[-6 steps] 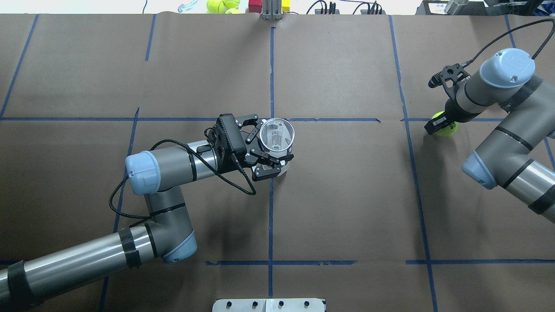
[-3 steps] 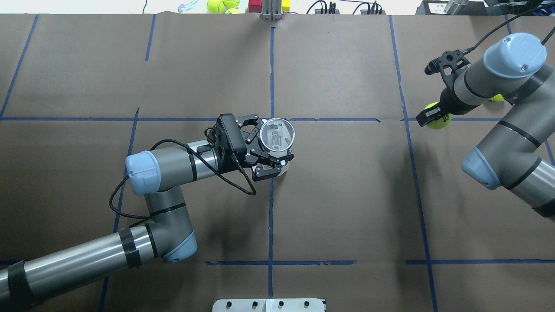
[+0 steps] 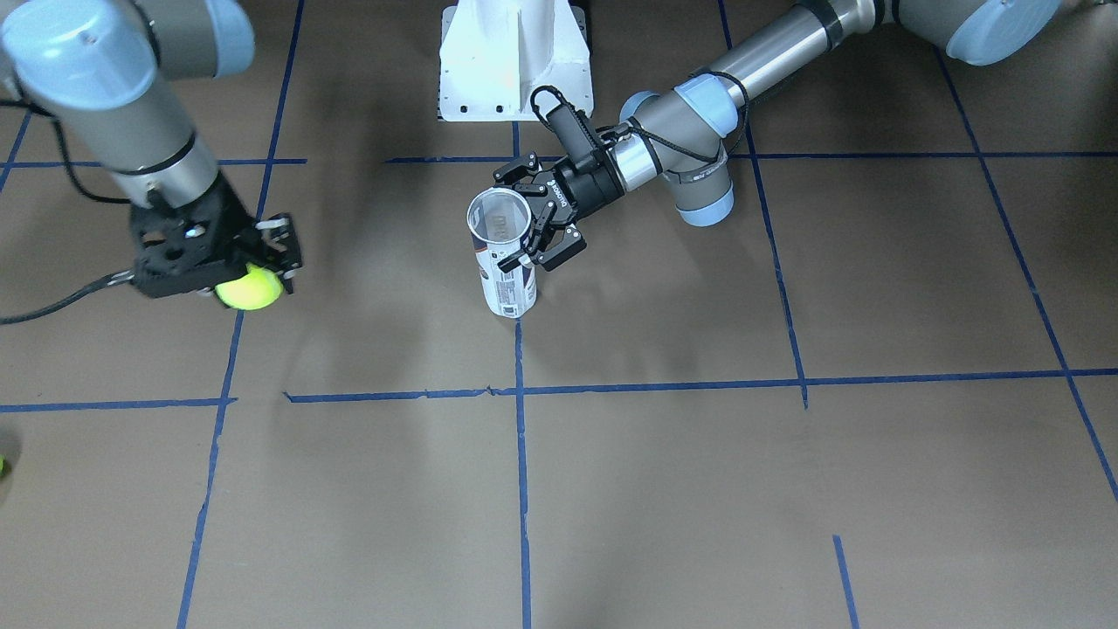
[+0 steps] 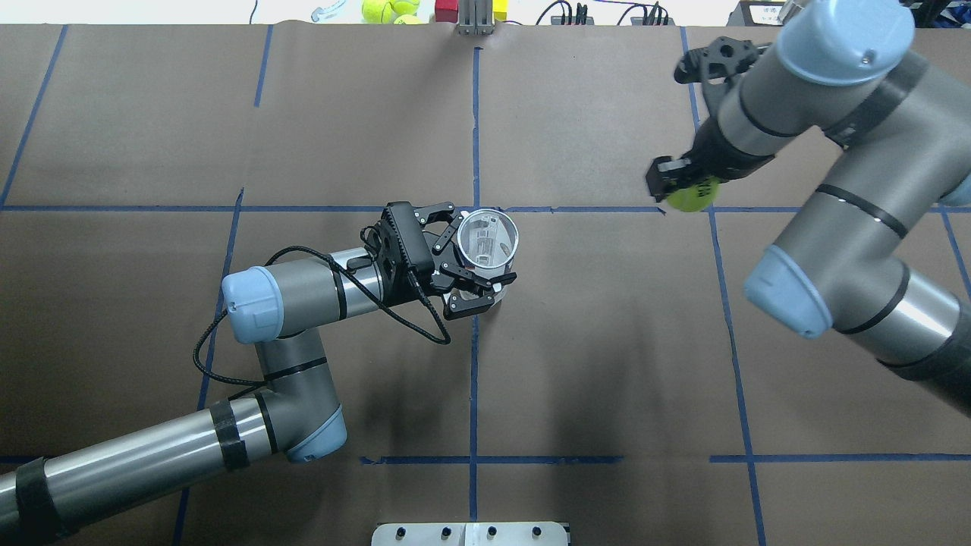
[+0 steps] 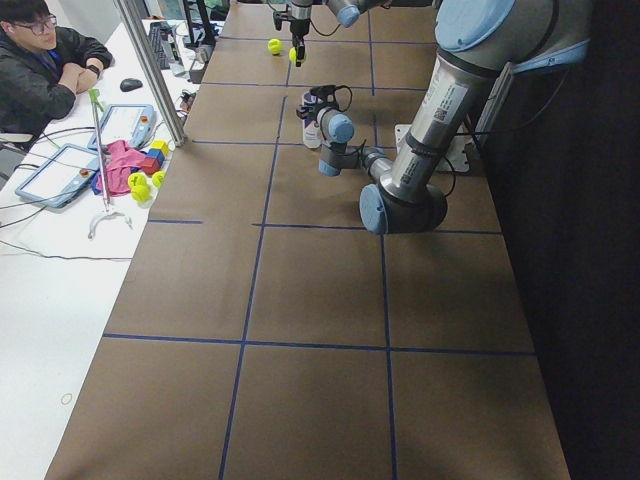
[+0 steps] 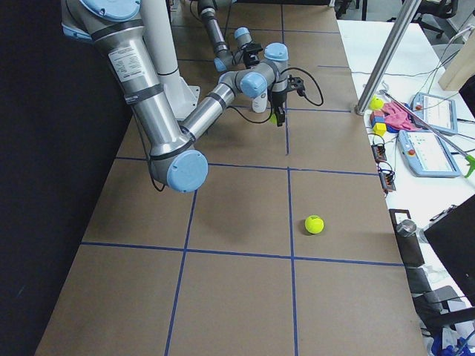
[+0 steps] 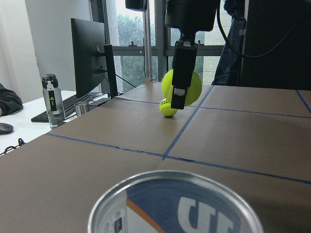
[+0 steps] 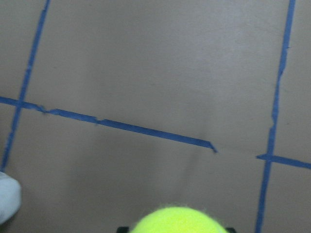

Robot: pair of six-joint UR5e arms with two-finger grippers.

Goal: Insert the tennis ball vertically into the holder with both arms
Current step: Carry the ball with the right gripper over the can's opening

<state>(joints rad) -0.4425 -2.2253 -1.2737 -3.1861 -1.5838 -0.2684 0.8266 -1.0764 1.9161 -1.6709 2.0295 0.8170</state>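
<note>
The holder (image 4: 488, 241) is a clear tube with a navy-and-white label. It stands upright near the table's middle and also shows in the front view (image 3: 505, 262). My left gripper (image 4: 478, 255) is shut on the holder near its open rim (image 7: 175, 206). My right gripper (image 4: 681, 186) is shut on a yellow tennis ball (image 4: 692, 199). It holds the ball above the table, to the right of the holder and well apart from it. The ball also shows in the front view (image 3: 249, 288), the left wrist view (image 7: 183, 85) and the right wrist view (image 8: 180, 221).
A second tennis ball (image 6: 315, 224) lies on the table on the robot's right side, and shows behind the held ball (image 7: 168, 109). The white pedestal base (image 3: 515, 61) stands at the robot's edge. More balls (image 4: 387, 9) and blocks lie beyond the far edge. An operator (image 5: 40, 60) sits there.
My right arm has lifted the tennis ball off the table and carried it left toward the holder. The left arm and holder have barely moved.
</note>
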